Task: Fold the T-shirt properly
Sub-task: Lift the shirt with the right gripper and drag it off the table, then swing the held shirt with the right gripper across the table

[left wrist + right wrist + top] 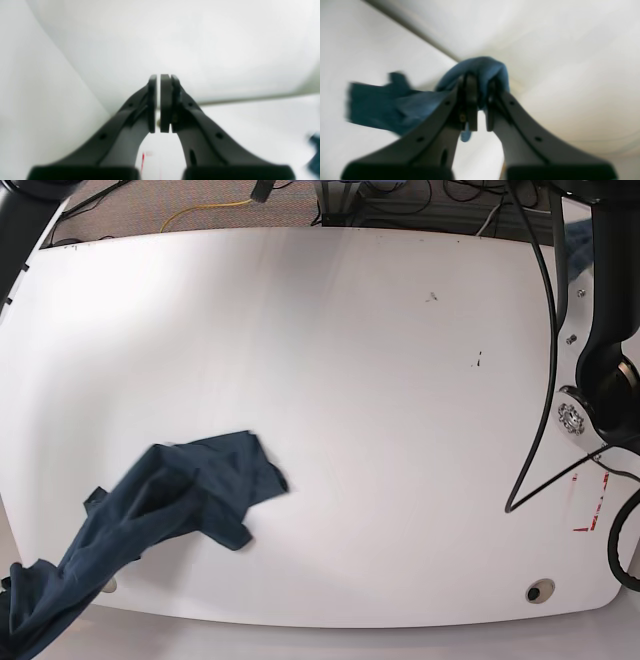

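Dark navy-teal cotton, the T-shirt [165, 505] lies crumpled at the near left corner of the white worktop [380, 380] in the base view, one end spread flat on the surface and the other drawn up in a rope-like strand that leaves the picture at the bottom left corner. In the right wrist view the right gripper [480, 82] is clamped on a bunched fold of that fabric, blue cloth bulging over the black fingertips [471, 85] and trailing away to the left, blurred. From the shirt's flat end rightward the worktop is bare white across its middle and up to the far edge, broken only by a few small dark specks toward the far right. A black cable [545, 370] hangs down near the right edge, beside red markings [592, 505] and a small round hole [540, 591] at the near right corner. The left arm [610, 310] stands at that right edge, well apart from the shirt. In the left wrist view the left gripper [159, 80] has its pads pressed almost together with nothing between them, over white surface.
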`<act>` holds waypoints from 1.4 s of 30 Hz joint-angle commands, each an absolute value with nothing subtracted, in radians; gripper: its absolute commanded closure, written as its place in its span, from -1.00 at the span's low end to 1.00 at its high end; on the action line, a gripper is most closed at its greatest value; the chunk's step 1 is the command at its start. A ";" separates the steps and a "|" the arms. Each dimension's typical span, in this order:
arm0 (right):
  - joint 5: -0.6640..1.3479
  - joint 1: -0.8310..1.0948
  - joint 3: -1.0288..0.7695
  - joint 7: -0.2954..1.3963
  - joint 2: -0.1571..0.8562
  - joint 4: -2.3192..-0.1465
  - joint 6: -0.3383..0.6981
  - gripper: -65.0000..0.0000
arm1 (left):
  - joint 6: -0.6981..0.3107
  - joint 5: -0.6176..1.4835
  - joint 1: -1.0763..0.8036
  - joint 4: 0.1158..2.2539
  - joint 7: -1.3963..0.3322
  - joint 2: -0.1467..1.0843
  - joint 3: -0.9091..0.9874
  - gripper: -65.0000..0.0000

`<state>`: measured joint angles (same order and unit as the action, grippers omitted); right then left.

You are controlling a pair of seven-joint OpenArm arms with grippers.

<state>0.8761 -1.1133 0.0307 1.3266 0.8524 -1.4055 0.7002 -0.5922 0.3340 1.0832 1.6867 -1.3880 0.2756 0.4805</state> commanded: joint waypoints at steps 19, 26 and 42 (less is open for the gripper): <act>0.869 -0.998 -0.041 1.291 0.751 -1.412 0.698 0.92 | -0.627 0.344 0.680 1.840 -1.366 0.340 0.582 1.00; 0.842 -0.823 -0.102 1.273 0.728 -1.420 0.698 0.92 | -0.698 0.344 0.499 1.871 -1.366 0.354 0.601 1.00; 0.834 -0.857 0.027 1.274 0.469 -1.497 0.698 0.92 | -0.698 0.344 0.387 1.871 -1.363 0.443 0.837 1.00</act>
<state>0.8089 -0.7956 -0.0036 1.3109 0.4976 -1.4776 0.6983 -0.6968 0.3325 0.3668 1.8561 -1.3911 0.4042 0.8383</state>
